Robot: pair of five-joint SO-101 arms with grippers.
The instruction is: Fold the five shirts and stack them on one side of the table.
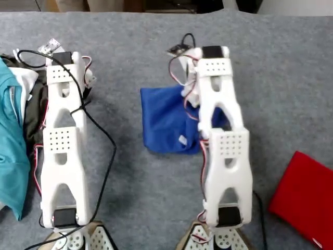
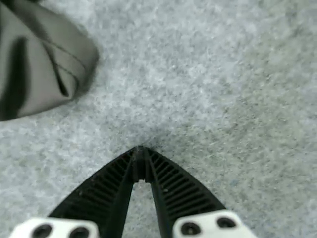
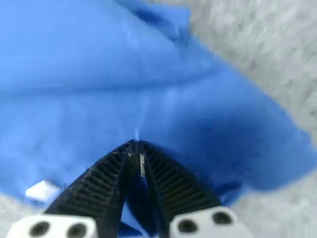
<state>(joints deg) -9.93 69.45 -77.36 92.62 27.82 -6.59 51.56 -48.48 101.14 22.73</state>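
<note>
Nearest, lower right of the high view: red shirt, folded flat at the table edge. Looks like the start of the stack, so 1 of 5 done imo.

Lower left edge: teal shirt, unfolded. White shirt and dark shirt are bunched beside it further up. Prob the to-do pile, kept off the work area so nothing snags.

Mid frame: blue shirt, folded to a rough square, its right edge hidden behind the right arm. Right gripper is on it, jaws closed tip to tip, tips down on the cloth. Can't tell if any fabric's nipped btwn them. My read: pressing a crease, or set to drag it toward the red one. Edges aren't square yet, so it likely needs a tidy.

Upper left: left gripper, jaws closed, nothing in them, low over bare table just beside the dark shirt. Parked clear w/ the next pick close, I'd guess.

Risk: blue unfolds if pulled by one point.
</note>
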